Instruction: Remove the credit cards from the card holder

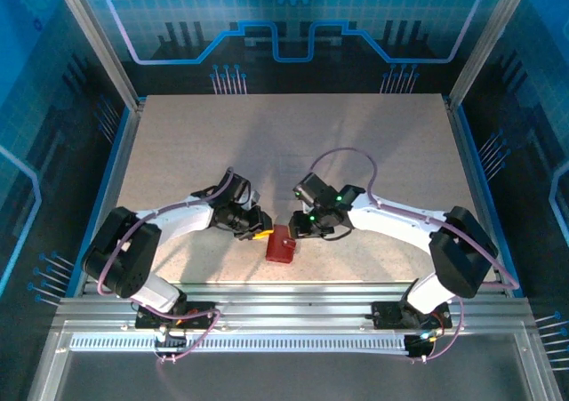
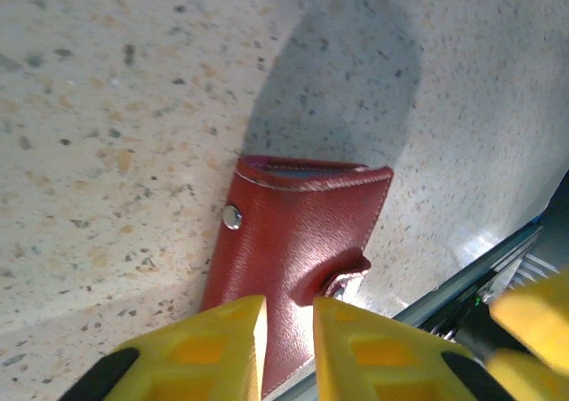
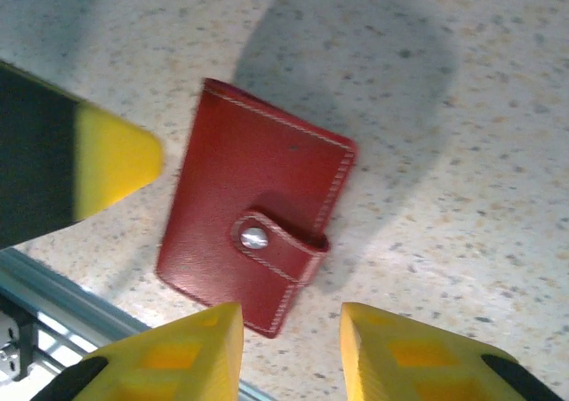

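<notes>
The dark-red card holder (image 1: 281, 244) lies near the table's front edge between my two grippers. In the right wrist view the card holder (image 3: 253, 188) is closed, its tab snapped over one edge. The credit cards are hidden. My left gripper (image 2: 289, 305) has its yellow fingers close together over the holder's (image 2: 302, 228) near end, and red leather shows in the narrow gap. I cannot tell whether they pinch it. My right gripper (image 3: 289, 316) is open just short of the holder's near corner, nothing between its fingers. From above, the left gripper (image 1: 261, 233) and right gripper (image 1: 298, 231) flank the holder.
An aluminium rail (image 1: 293, 300) runs along the near edge, close in front of the holder, and the same rail (image 3: 53, 285) shows in the right wrist view. The speckled tabletop (image 1: 293, 152) stretches bare toward the back. Blue panels wall in the sides.
</notes>
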Controlling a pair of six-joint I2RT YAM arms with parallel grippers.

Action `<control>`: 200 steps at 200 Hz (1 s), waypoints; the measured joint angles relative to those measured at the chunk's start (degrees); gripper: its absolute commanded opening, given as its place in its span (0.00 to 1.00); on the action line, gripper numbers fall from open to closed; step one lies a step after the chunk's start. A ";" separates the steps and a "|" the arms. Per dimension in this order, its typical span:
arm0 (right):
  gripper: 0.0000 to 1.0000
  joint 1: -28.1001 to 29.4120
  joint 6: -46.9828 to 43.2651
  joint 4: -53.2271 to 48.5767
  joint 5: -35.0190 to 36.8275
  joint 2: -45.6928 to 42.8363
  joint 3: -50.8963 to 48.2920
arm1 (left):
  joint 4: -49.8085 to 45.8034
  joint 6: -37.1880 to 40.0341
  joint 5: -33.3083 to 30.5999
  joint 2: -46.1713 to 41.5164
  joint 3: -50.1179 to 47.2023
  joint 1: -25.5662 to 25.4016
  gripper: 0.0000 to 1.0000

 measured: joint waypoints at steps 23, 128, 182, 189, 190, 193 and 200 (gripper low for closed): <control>0.32 2.08 0.92 -3.10 2.08 3.15 5.25 | 1.16 0.00 1.90 1.33 0.00 1.25 0.12; 0.36 6.05 7.78 -9.99 6.45 12.96 11.89 | 10.54 -1.90 8.39 5.35 -5.14 1.42 0.08; 0.35 6.64 8.48 -10.14 6.51 15.34 13.00 | 17.00 -4.98 10.51 5.35 -8.26 2.14 0.07; 0.35 6.64 8.48 -10.16 6.54 15.63 13.07 | 17.55 -5.38 10.67 5.35 -8.48 2.14 0.07; 0.36 6.64 8.48 -10.16 6.54 15.65 13.07 | 17.57 -5.42 10.69 5.35 -8.50 2.14 0.07; 0.36 6.64 8.48 -10.16 6.51 15.76 13.07 | 17.77 -5.68 10.73 5.35 -8.57 2.16 0.07; 0.36 6.67 8.55 -10.21 6.51 15.98 13.07 | 18.18 -5.97 10.86 5.35 -8.72 2.21 0.07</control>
